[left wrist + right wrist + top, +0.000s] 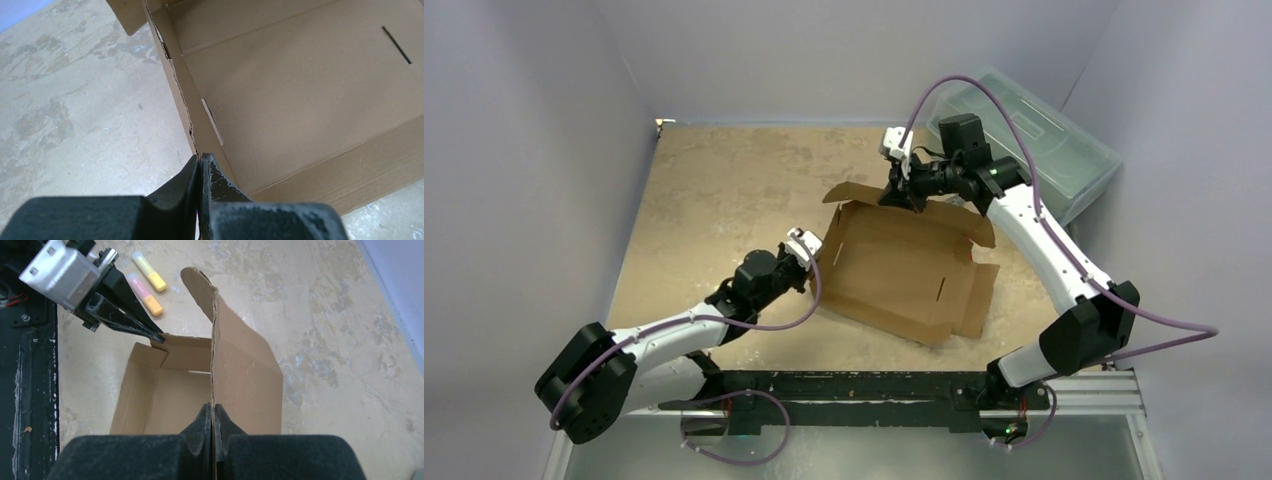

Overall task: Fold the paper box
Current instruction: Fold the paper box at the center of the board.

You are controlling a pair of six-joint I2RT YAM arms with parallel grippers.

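Note:
The paper box (904, 275) is brown cardboard lying half formed in the middle of the table, its left and far walls raised and its near-right flaps lying flat. My left gripper (812, 250) is shut on the top edge of the left wall; in the left wrist view the fingertips (201, 159) pinch that wall's ragged edge, with the box floor (300, 90) to their right. My right gripper (902, 195) is shut on the far wall. In the right wrist view its tips (213, 407) clamp the upright cardboard edge (215, 340), and the left gripper (155, 336) shows at the adjoining wall.
A translucent plastic toolbox (1044, 140) stands at the back right, behind the right arm. Two highlighter pens (149, 277) (145, 297) lie on the table by the left arm. A black rail (854, 385) runs along the near edge. Grey walls close in both sides.

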